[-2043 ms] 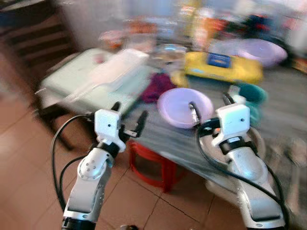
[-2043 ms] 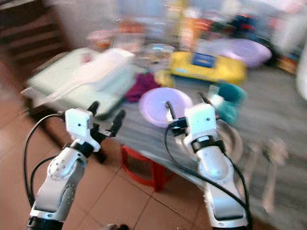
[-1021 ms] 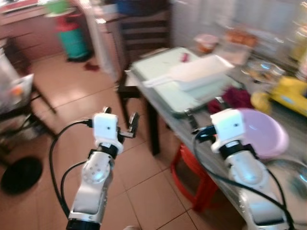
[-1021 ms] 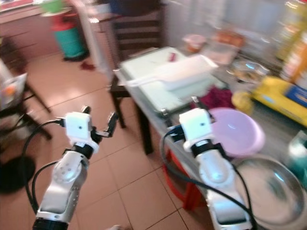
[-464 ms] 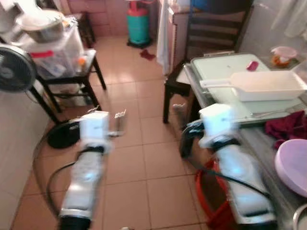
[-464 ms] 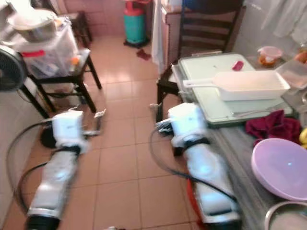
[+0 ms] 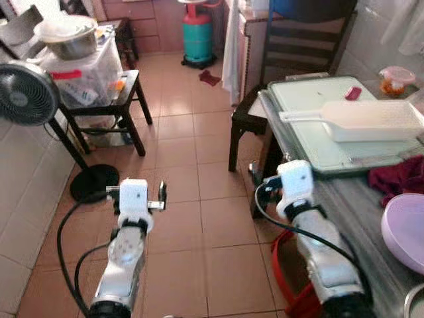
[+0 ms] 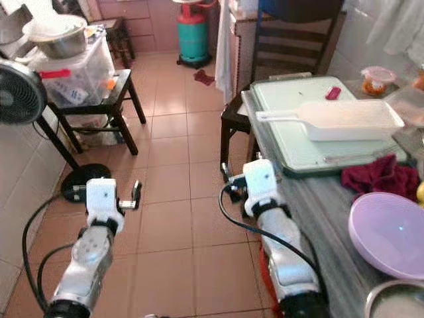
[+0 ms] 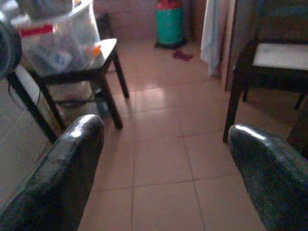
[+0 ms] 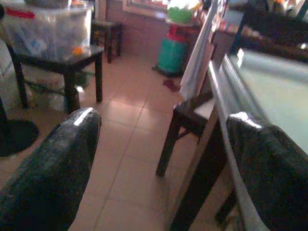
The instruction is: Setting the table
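Wrist views, both jaws wide apart, empty

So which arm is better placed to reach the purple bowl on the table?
Probably the right: the right gripper, open and empty, is beside the table holding the purple bowl; the left gripper is over the floor.

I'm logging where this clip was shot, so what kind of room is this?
Probably a home kitchen or dining area: a gas cylinder on the tiled floor, a table with a purple bowl and white tray, and a pedestal fan.
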Controlling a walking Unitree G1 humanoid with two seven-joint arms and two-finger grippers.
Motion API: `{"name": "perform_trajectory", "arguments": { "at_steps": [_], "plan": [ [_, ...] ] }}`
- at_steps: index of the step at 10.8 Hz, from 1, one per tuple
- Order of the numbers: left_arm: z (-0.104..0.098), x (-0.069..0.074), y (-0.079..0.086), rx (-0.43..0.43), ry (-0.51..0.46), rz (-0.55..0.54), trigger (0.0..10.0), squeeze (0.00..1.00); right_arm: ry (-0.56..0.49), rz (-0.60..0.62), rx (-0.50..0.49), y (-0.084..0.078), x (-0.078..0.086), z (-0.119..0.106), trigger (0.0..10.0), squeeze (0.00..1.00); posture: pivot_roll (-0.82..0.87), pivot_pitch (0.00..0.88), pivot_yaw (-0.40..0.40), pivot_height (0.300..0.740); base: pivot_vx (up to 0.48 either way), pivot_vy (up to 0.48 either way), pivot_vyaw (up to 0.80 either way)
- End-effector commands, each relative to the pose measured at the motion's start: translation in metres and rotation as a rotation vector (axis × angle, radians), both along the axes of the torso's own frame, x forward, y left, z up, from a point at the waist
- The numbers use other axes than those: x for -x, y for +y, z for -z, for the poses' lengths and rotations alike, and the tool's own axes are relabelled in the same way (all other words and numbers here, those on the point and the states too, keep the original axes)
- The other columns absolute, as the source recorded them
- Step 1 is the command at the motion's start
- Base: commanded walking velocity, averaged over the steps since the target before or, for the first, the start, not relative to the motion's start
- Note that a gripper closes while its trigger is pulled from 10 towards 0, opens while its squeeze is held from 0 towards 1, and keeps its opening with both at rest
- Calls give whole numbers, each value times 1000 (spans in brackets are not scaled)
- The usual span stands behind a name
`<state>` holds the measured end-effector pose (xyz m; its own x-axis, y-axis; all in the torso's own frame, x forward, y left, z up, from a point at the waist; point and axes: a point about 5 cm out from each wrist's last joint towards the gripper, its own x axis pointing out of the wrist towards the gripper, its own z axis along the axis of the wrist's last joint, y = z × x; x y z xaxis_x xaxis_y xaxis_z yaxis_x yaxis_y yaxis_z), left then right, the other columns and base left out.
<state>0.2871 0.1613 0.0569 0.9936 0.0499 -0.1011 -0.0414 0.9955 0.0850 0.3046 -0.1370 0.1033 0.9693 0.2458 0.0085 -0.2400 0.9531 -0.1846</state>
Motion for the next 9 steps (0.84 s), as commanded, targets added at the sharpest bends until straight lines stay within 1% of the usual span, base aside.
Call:
{"name": "perform_trajectory", "arguments": {
  "at_steps": [1,2,3,4,5,6,8,9],
  "plan": [
    [12,7,14,-17,37,-47,10000,0,3,-14,-30,6,-3,3,10000,0,-27,35,-8,740,0,0,0],
    [16,9,19,-18,53,-63,10000,0,2,-43,-24,12,-3,3,10000,0,-15,35,-9,740,0,0,0],
    [14,10,26,-13,38,-84,10000,0,-13,-78,-28,23,-5,4,10000,0,-1,39,-3,740,0,0,0],
    [10,7,25,-21,24,-72,10000,0,-14,-74,-42,26,-7,5,10000,0,21,40,3,740,0,0,0],
    [6,3,23,-26,11,-64,10000,0,-11,-75,-59,29,-7,8,10000,0,34,47,11,740,0,244,0],
    [4,2,25,-28,8,-59,10000,0,-2,-82,-58,32,-6,12,10000,0,40,56,17,740,0,274,0],
    [6,0,25,-32,19,-38,10000,0,4,-78,-61,31,-3,18,10000,0,22,49,32,740,0,283,0],
    [7,-4,20,-39,28,-16,10000,0,9,-54,-62,25,-4,21,10000,0,29,35,36,740,0,289,0]
  ]
}}
